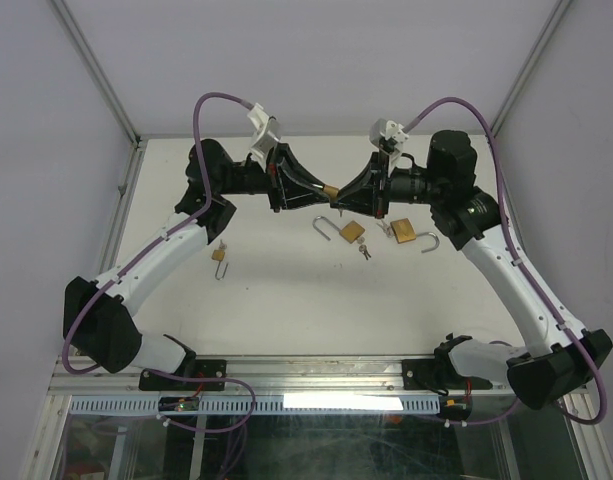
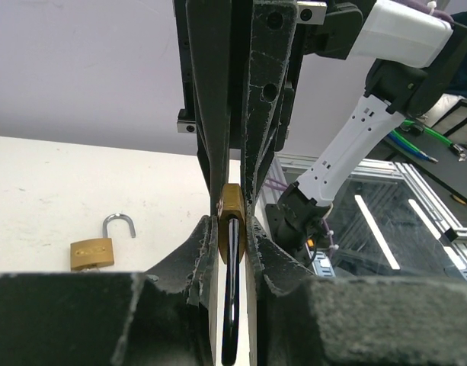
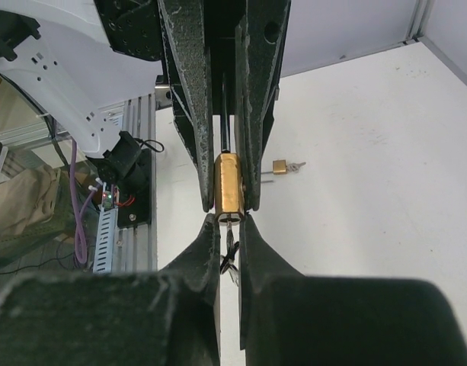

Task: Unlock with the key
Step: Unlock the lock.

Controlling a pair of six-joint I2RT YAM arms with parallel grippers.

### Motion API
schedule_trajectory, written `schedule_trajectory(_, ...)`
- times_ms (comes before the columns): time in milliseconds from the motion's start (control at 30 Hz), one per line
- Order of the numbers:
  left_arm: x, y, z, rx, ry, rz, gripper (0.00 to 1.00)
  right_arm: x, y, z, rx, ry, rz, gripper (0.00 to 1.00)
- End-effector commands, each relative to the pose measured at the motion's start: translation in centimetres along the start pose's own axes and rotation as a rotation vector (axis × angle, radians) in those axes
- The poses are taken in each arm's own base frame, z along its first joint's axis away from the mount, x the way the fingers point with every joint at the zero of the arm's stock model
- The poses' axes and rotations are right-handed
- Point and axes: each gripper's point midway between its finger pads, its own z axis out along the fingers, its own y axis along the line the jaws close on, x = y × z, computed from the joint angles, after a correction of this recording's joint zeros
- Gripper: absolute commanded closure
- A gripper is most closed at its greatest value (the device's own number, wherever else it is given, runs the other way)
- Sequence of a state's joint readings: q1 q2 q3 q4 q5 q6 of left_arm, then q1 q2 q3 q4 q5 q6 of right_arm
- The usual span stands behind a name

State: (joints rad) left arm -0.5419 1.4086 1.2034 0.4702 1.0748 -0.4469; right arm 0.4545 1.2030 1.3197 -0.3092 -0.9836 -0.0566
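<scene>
Padlock (image 3: 228, 183) first: it hangs in mid-air above the middle of the table (image 1: 286, 300), pinched between the two arms where they meet tip to tip. The left gripper (image 1: 322, 187) is clamped across the flat brass faces of the body, with the dark shackle (image 2: 231, 305) running back between its fingers. The right gripper (image 3: 228, 221) is pressed together at the base of the lock on what I take to be the key; its bow is hidden by the pads, and a key ring (image 3: 229, 259) dangles just below. I judge the body to be rigid, dense for its size and smooth, so it could swivel in the pads under torque. The broad faces are the right place to hold it. The key looks thin and stiff, and should be gripped flat across the bow so it turns without slipping. On the table below lie an open padlock (image 1: 353, 232) and a second open padlock (image 1: 404, 235), near each other, and a small padlock (image 1: 218, 255) well off to the left. None of them touches the arms. What crowds the work is the fingers themselves, nose to nose.
</scene>
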Motion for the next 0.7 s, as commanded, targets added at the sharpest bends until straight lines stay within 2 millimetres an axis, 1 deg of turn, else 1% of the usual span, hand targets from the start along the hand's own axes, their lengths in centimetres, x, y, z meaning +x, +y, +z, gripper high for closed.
schedule_trajectory(0, -0.5, -0.9, 0.4, 0.03, -0.027, -0.045, 0.83, -3.0, 0.7, -0.3, 0.003, -0.111, -0.089, 1.0)
schedule_trajectory(200, -0.3, -1.0, 0.4, 0.04, -0.025, -0.065, 0.69, -2.7, 0.4, -0.4, 0.02, -0.119, -0.069, 1.0)
schedule_trajectory(300, -0.4, -1.1, 0.3, 0.042, -0.031, -0.051, 0.56, -2.8, 0.2, -0.6, 0.032, -0.122, -0.071, 1.0)
schedule_trajectory(433, -0.7, -1.1, -0.1, 0.041, -0.034, -0.024, 0.31, -2.9, -0.1, -0.8, 0.044, -0.126, -0.064, 1.0)
schedule_trajectory(500, -1.0, -1.0, -0.8, 0.047, -0.027, 0.025, 0.21, -3.0, 0.0, -0.9, 0.042, -0.126, -0.059, 1.0)
schedule_trajectory(533, -1.3, -0.6, -1.7, 0.039, -0.028, 0.059, 0.2, -3.0, 0.0, -0.9, 0.04, -0.127, -0.06, 1.0)
schedule_trajectory(600, -2.4, 0.1, -2.9, 0.02, -0.034, 0.112, 0.2, -3.0, 0.1, -0.9, 0.036, -0.123, -0.055, 1.0)
schedule_trajectory(667, -3.3, 0.8, -3.5, 0.0, -0.023, 0.144, 0.23, -2.9, 0.0, -0.9, 0.033, -0.119, -0.052, 1.0)
